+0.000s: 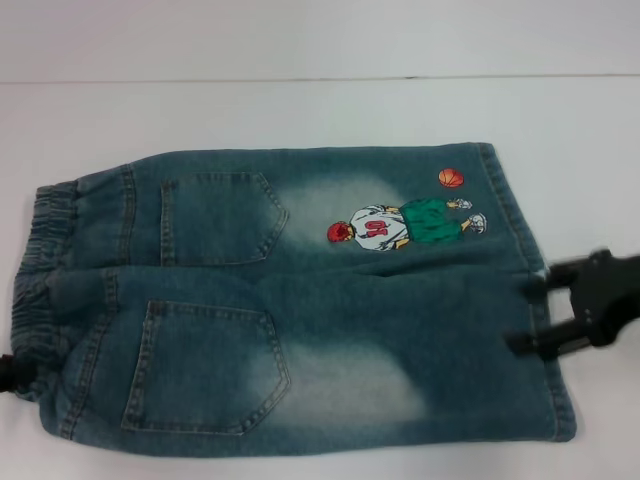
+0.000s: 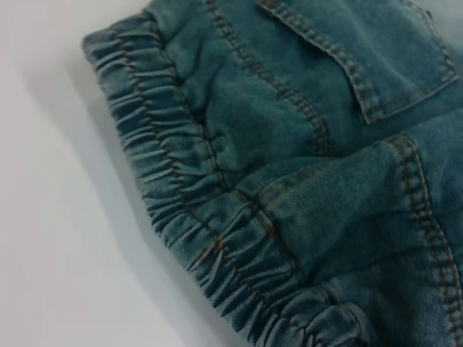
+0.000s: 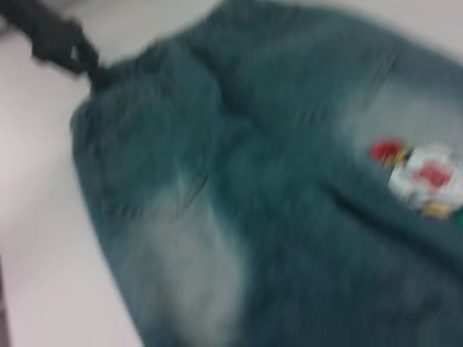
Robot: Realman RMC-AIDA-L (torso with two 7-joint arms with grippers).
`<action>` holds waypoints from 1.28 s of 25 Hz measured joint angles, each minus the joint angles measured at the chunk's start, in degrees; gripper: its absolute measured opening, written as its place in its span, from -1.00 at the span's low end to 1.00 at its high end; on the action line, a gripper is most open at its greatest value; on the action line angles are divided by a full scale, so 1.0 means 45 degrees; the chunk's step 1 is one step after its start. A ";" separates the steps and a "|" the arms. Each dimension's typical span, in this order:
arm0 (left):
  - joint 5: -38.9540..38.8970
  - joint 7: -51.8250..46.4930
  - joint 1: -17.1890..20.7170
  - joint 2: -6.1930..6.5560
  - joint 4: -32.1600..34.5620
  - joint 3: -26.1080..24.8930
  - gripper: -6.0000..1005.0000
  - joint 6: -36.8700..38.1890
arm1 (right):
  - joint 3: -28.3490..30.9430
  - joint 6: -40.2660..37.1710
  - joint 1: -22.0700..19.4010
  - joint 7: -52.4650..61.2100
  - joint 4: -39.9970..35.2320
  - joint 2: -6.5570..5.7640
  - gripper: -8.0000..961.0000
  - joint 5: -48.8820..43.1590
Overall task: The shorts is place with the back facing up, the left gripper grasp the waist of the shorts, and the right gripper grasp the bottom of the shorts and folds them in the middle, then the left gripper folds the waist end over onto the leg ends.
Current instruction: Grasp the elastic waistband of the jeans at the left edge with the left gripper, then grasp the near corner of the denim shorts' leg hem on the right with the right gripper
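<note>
The denim shorts lie flat with both back pockets up. Their elastic waist is at the left and the leg ends at the right. A cartoon basketball player print marks the far leg. My right gripper is at the hem of the near leg, open, with one finger on either side of a stretch of the hem. My left gripper shows only as a black tip at the waist's near corner, and as a dark shape in the right wrist view. The left wrist view looks closely at the gathered waistband.
The white table runs around the shorts on all sides, and its far edge shows as a line near the top of the head view.
</note>
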 joint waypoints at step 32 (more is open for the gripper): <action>-0.0078 -0.0092 -0.0254 -0.0036 -0.0224 0.0035 -0.85 -0.0152 | -0.0410 -0.2109 0.1661 0.2503 0.1238 0.0308 0.80 -0.5425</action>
